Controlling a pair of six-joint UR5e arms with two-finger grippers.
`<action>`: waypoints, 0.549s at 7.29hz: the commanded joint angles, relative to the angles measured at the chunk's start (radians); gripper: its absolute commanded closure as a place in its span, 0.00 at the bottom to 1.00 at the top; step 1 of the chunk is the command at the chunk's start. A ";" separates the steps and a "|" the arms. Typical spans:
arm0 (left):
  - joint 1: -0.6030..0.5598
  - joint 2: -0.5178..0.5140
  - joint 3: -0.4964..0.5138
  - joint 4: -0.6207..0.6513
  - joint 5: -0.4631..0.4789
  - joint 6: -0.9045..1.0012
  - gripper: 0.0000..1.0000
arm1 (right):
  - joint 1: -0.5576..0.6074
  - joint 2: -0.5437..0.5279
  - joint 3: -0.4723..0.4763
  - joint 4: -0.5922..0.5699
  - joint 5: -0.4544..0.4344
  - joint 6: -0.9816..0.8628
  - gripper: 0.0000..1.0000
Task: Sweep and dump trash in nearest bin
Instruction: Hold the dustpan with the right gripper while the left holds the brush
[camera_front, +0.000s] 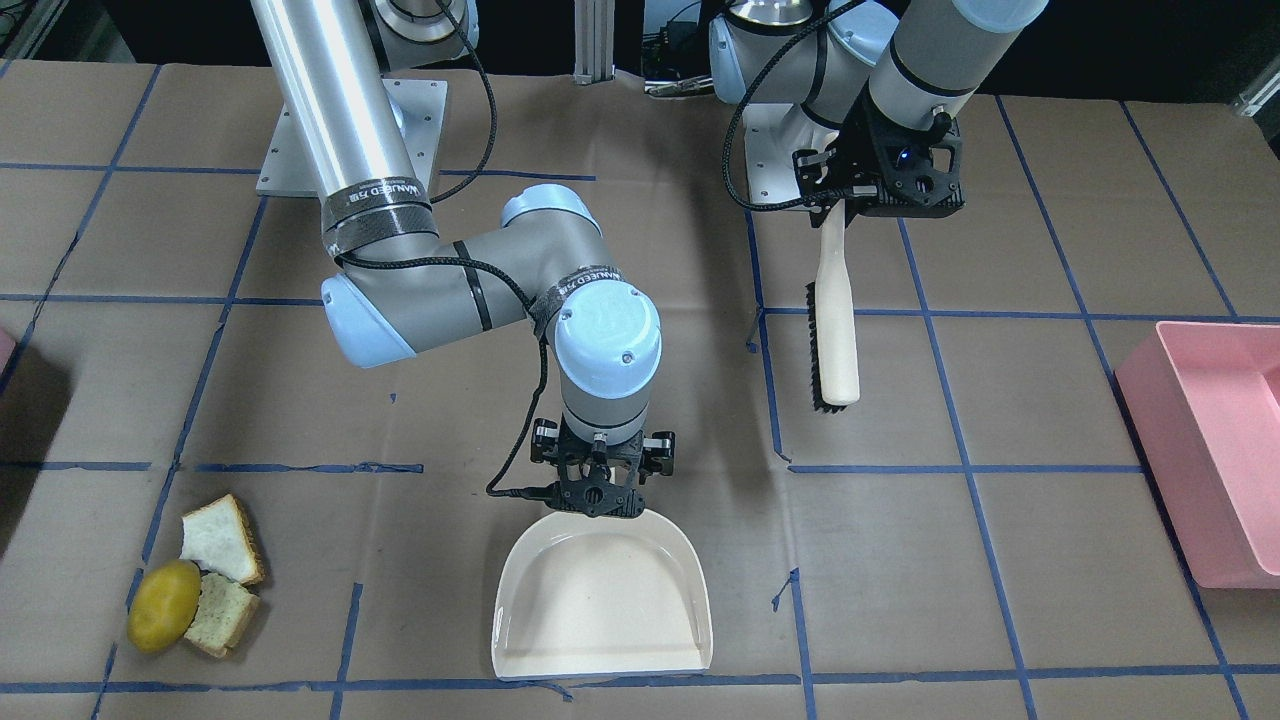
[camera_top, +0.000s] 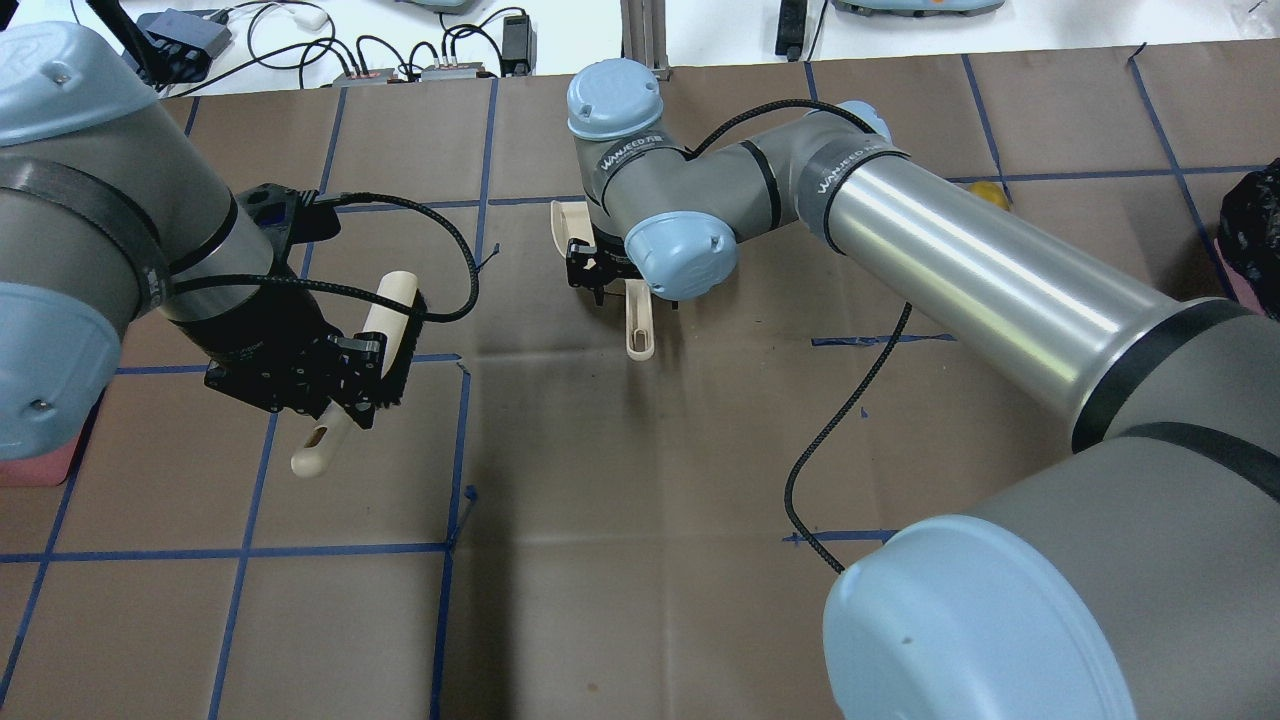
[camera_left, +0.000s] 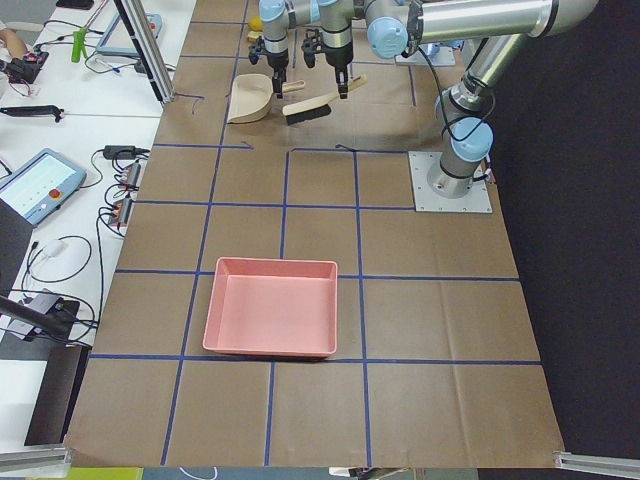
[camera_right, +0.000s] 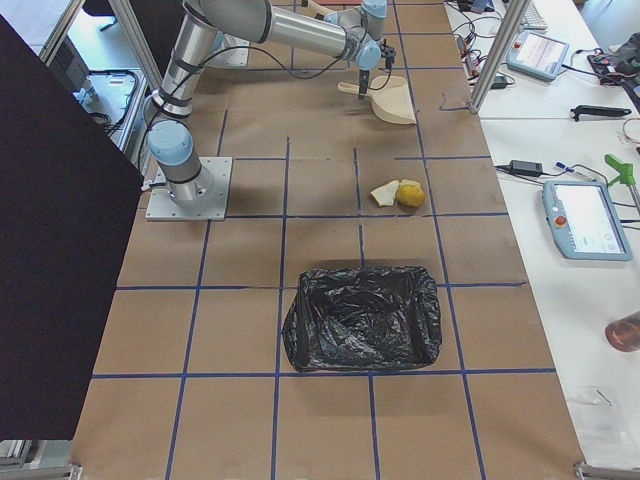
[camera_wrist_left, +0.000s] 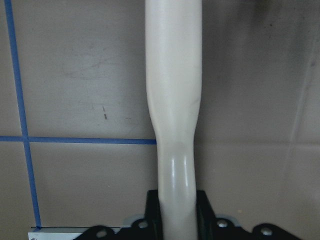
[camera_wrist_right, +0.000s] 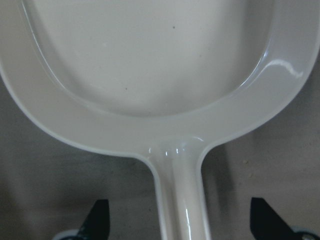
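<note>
The trash (camera_front: 205, 600) lies in one small heap on the paper-covered table (camera_front: 1000, 560), near the operators' edge on the robot's right. It sits between the dustpan (camera_front: 600, 600) and the bag-lined bin (camera_right: 360, 275), a bin draped in black plastic that stands farther toward the table's right end. Brown paper crossed by blue tape lines lies between pan and heap. The right arm (camera_front: 470, 290) bends low over the middle of the table. The left arm (camera_front: 930, 50) hangs above the robot's left half. Beyond it, near the far left end, stands a large pink tub (camera_front: 1230, 500). The cream dustpan lies flat, its open lip toward the operators and its handle toward the robot. The right gripper (camera_front: 598, 505) is over that handle with its fingers spread to either side, apart from it. The left gripper (camera_front: 838, 195) is pinched on the cream handle of a brush (camera_front: 838, 330), whose black bristles run along one side. The brush is held off the table, well apart from the pan. In the heap, a round yellow-green fruit (camera_front: 163, 606) touches a speckled slice (camera_front: 222, 615) of toy bread with a tan crust. A white slice (camera_front: 222, 539) is just behind them, on the robot's side.
</note>
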 joint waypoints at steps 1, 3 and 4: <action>0.000 0.000 0.000 -0.003 0.000 0.000 0.97 | -0.001 0.001 0.000 0.002 -0.003 -0.008 0.51; 0.000 0.000 0.001 -0.021 -0.003 0.000 1.00 | -0.006 -0.002 -0.008 0.041 -0.001 -0.010 0.85; 0.000 0.000 0.003 -0.020 -0.005 0.000 1.00 | -0.006 -0.005 -0.009 0.045 -0.003 -0.011 0.93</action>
